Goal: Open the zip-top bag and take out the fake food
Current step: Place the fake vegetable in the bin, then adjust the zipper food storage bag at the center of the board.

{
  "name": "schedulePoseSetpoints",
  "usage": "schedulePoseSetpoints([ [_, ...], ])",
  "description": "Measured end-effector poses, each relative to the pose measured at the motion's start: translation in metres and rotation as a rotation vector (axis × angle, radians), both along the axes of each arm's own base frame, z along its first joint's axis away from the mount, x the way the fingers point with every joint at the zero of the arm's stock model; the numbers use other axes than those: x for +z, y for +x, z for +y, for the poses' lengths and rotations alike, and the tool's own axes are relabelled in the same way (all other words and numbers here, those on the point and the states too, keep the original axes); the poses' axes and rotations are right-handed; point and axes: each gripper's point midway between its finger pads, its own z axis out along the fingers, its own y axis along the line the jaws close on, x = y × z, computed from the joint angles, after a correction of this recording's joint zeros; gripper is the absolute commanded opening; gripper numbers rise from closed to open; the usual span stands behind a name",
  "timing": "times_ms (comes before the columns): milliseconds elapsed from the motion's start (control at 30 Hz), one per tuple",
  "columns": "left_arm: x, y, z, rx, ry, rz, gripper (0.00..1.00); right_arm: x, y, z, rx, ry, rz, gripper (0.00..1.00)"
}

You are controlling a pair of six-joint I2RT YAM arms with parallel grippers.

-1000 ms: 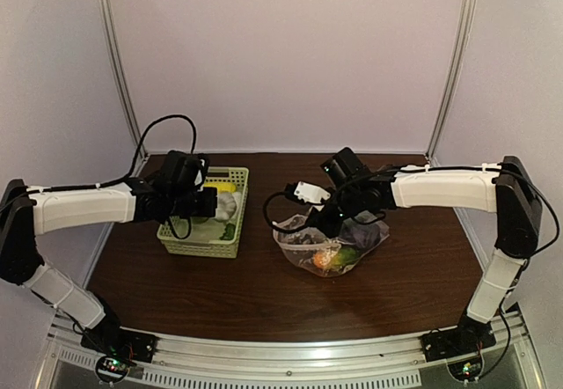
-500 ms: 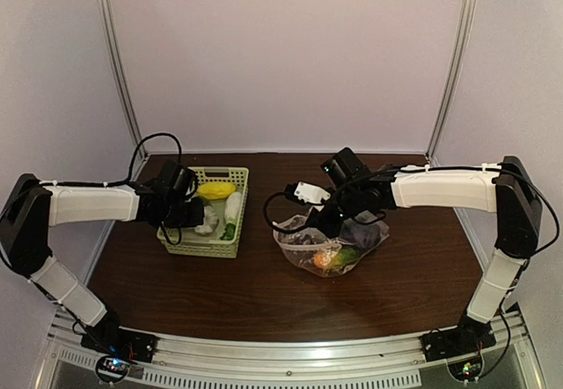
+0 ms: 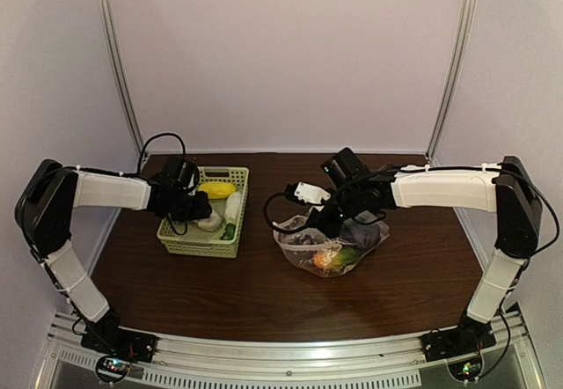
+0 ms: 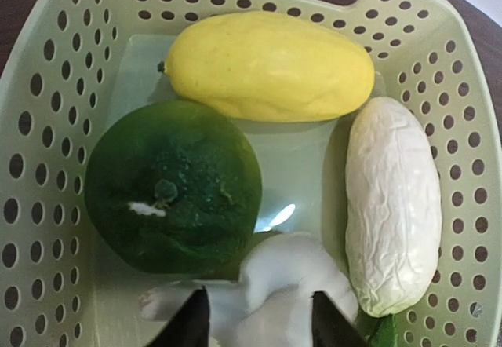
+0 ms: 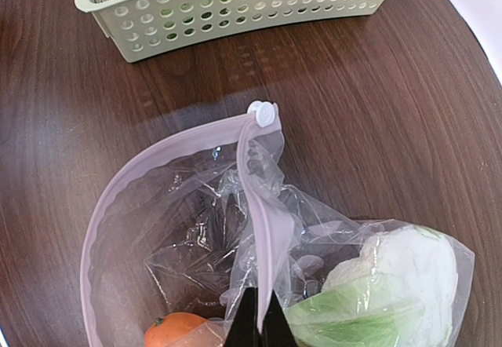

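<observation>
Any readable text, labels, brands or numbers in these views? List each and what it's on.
No readable text in any view.
The zip-top bag: its clear plastic and zip strip show no legible print.
The green basket and the toy foods in it: no labels.
The white block by the right wrist: too small in the top view to tell whether it is marked.

Left tool (image 3: 199,206) now farther left over the basket (image 3: 204,249), more fake food (image 3: 217,190) uncovered.
</observation>
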Motion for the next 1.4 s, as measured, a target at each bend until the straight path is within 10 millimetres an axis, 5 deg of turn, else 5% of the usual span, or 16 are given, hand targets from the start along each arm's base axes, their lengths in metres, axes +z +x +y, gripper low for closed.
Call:
schedulePoseSetpoints([
  [33,0.001,0.001,-0.001,-0.004,-0.008,-0.003,0.88,0.0,0.0,0.0,0.0,0.0,-0.001,0.0],
  [67,0.002,0.001,-0.002,-0.006,-0.015,-0.004,0.96,0.0,0.0,0.0,0.001,0.0,-0.001,0.0],
  [200,0.008,-0.002,-0.006,-0.031,-0.036,-0.005,0.97,0.0,0.0,0.0,0.005,-0.002,-0.004,0.0],
  [300,0.031,-0.009,-0.006,-0.042,-0.061,-0.029,0.97,0.0,0.0,0.0,0.011,-0.006,-0.006,0.0],
  [600,0.164,-0.034,0.004,-0.125,-0.102,-0.344,0.97,0.021,0.002,-0.011,-0.01,-0.005,-0.045,0.0],
  [833,0.241,-0.036,0.032,-0.052,0.099,-0.599,0.97,0.075,0.016,-0.027,-0.048,-0.018,-0.174,0.0],
  [967,0.251,-0.016,0.04,-0.012,0.214,-0.635,0.96,0.125,0.03,-0.036,-0.079,-0.01,-0.287,0.0],
  [1133,0.246,-0.008,0.004,-0.185,0.161,-0.653,0.7,0.182,0.046,-0.045,-0.127,0.009,-0.395,0.0],
  [1300,0.29,-0.028,-0.053,-0.468,-0.064,-0.791,0.59,0.222,0.046,-0.048,-0.143,0.046,-0.43,0.0],
  [1400,0.318,-0.045,-0.088,-0.656,-0.196,-0.836,0.49,0.227,0.046,-0.047,-0.143,0.057,-0.431,0.0],
])
